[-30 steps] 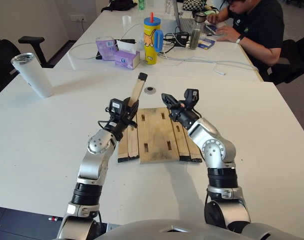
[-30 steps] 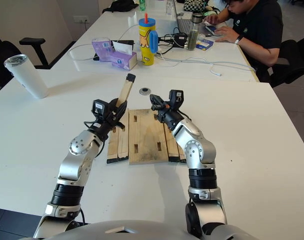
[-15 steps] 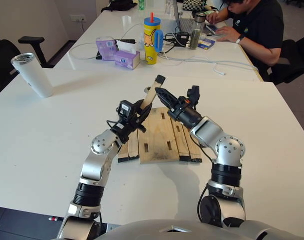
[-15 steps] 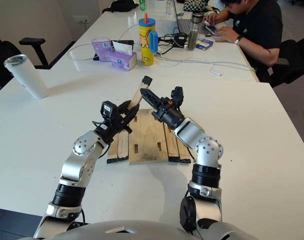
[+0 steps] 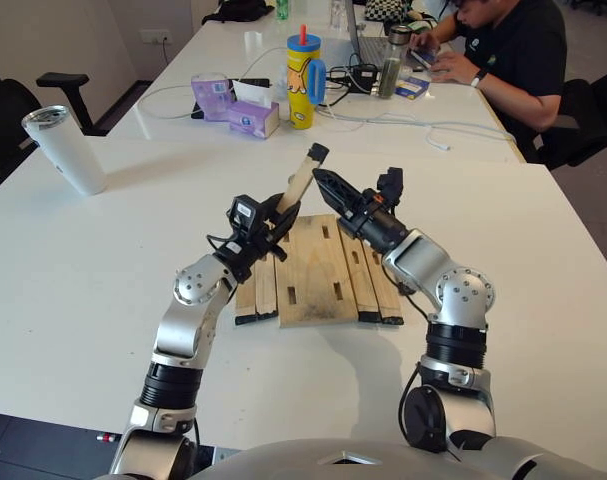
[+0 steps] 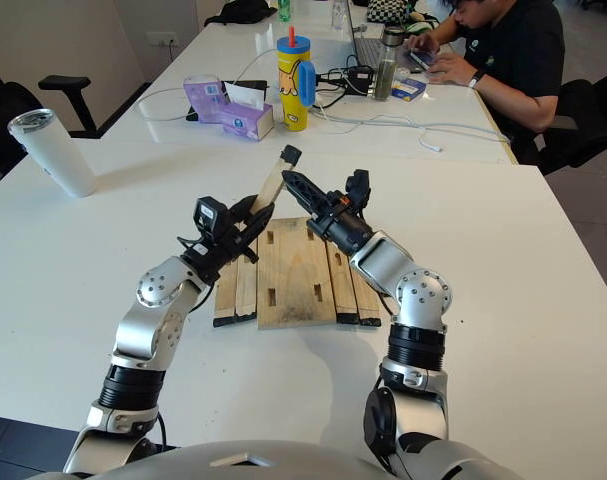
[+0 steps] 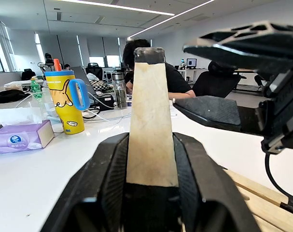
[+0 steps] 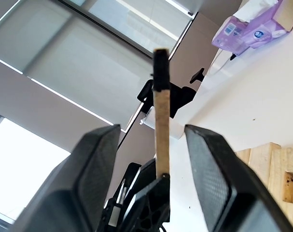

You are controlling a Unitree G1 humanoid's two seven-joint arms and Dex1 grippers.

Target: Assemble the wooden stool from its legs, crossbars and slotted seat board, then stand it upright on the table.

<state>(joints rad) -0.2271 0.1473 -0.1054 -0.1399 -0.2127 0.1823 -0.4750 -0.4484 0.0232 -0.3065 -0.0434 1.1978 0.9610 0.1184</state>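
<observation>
Now: left gripper [image 5: 272, 219] fingers closed on leg [image 5: 301, 181], tilted up; right gripper [image 5: 328, 186] fingers spread open near its tip, likely handover.

the leg's [image 7: 148, 96] lower end is hidden between the left gripper's [image 7: 150, 145] fingers; parts of the seat board's [image 5: 318, 280] far edge lie behind both arms.

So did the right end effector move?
Yes. The right end effector moved upward over the far edge of the seat board, and now flanks the wooden leg.
</observation>
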